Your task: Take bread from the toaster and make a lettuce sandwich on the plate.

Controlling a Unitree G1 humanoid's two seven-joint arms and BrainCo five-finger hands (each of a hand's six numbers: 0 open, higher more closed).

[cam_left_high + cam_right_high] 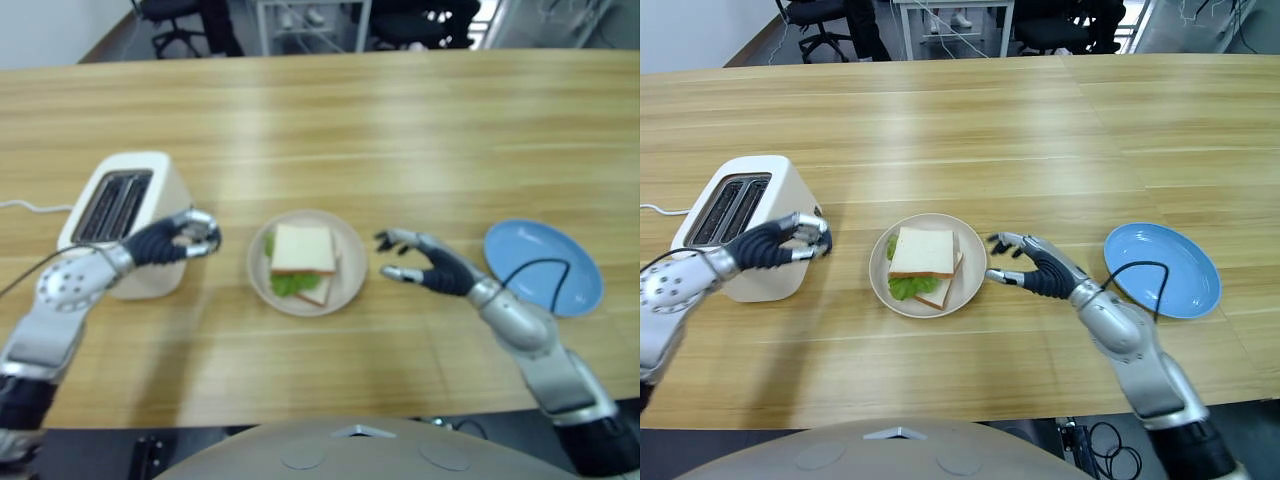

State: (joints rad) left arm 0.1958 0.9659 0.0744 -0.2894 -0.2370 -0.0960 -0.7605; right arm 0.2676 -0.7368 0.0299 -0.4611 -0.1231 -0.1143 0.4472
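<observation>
Flanking the plate [877, 272], left hand [790, 241] curled, right hand [1036, 266] spread

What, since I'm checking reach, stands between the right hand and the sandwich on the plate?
Nothing visible: only bare table separates the right hand from the plate holding the sandwich. The blue plate lies on the hand's other side.

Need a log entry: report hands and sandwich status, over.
Left hand curled, empty, beside white boxy toaster. Right hand open, empty, right of round cream plate. White-bread lettuce sandwich stacked on that plate. Nothing in the way.
</observation>
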